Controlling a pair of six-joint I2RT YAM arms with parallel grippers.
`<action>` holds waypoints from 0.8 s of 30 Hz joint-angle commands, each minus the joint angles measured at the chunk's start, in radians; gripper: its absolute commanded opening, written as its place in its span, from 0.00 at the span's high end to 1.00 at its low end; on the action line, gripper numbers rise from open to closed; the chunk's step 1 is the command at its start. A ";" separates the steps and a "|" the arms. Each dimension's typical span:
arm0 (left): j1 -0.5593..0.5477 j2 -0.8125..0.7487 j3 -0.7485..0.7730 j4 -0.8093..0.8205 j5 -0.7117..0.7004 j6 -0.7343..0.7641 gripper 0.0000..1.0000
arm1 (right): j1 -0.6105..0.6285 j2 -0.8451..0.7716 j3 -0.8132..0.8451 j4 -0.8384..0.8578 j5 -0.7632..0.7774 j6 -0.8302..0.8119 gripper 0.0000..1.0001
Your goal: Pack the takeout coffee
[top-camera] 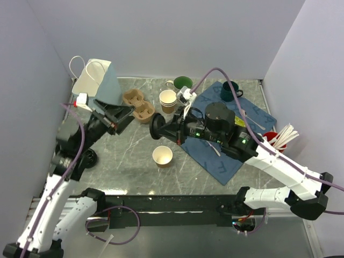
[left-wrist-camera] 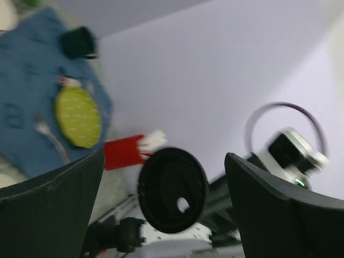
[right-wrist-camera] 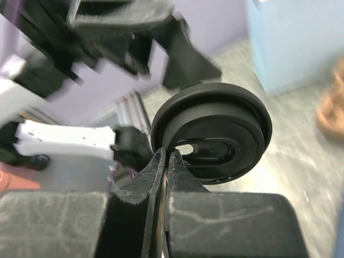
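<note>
The takeout coffee's round black lid (top-camera: 157,126) hangs on edge above the table, my right gripper (top-camera: 165,128) shut on its rim. In the right wrist view the closed jaws pinch the lid (right-wrist-camera: 215,131) at its lower left edge. The brown paper cup (top-camera: 162,156), white inside and lidless, stands on the table just below. My left gripper (top-camera: 127,114) is open, facing the lid from the left and apart from it. In the left wrist view the lid (left-wrist-camera: 172,191) floats between the spread fingers (left-wrist-camera: 54,207), touching neither.
A cardboard cup carrier (top-camera: 138,105) and a stack of lidless brown cups (top-camera: 168,100) stand behind the lid. Green mugs (top-camera: 183,83) (top-camera: 231,91) sit at the back, one on a blue cloth (top-camera: 252,115). A paper bag (top-camera: 94,78) stands back left, a red container (top-camera: 273,138) at right.
</note>
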State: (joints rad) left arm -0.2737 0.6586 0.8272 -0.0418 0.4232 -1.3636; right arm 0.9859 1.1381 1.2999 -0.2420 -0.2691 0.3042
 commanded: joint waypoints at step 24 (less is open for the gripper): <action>0.047 0.138 0.058 -0.937 -0.593 0.211 0.03 | 0.010 0.692 0.519 -0.847 0.225 0.068 1.00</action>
State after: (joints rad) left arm -0.2379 0.8352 0.8574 -0.8879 -0.0692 -1.0626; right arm 0.9863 1.8084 1.7370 -1.0332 -0.0486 0.3252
